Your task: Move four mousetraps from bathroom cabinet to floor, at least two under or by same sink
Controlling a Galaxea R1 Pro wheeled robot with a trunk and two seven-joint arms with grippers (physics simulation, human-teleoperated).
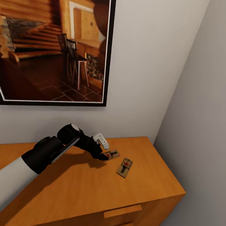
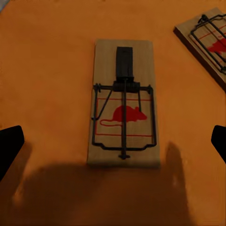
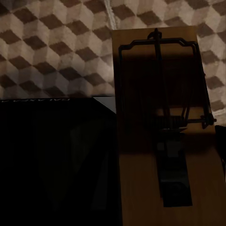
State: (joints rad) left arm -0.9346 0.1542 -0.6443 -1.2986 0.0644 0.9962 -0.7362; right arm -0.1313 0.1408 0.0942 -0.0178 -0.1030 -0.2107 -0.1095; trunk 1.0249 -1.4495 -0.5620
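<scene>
The left gripper (image 1: pixel 102 148) is held wide open and empty just above the cabinet (image 1: pixel 81 187) top, at the near mousetrap (image 1: pixel 111 154). In the left wrist view the two dark fingertips (image 2: pixel 10 146) are seen well apart, one on each side of that mousetrap (image 2: pixel 123 103), with neither touching it. The trap lies flat, directly ahead of the gripper, with its long axis running along the gripper's line of sight, so that the short width is presented between the jaws. A second mousetrap (image 1: pixel 124 167) lies flat just beside the first, nearer the cabinet's front edge and toward its right end.

The left arm (image 1: pixel 19 175) is extended from the lower left across the cabinet top, the wrist bent so that the gripper points toward the right end. It is the arm nearer both traps.

In the right wrist view a third mousetrap (image 3: pixel 162 127) is seen close up against the cube-patterned bathroom floor (image 3: pixel 52 52); whether the right gripper has closed on it cannot be told.

A framed picture (image 1: pixel 53 41) hangs on the wall above the cabinet.
</scene>
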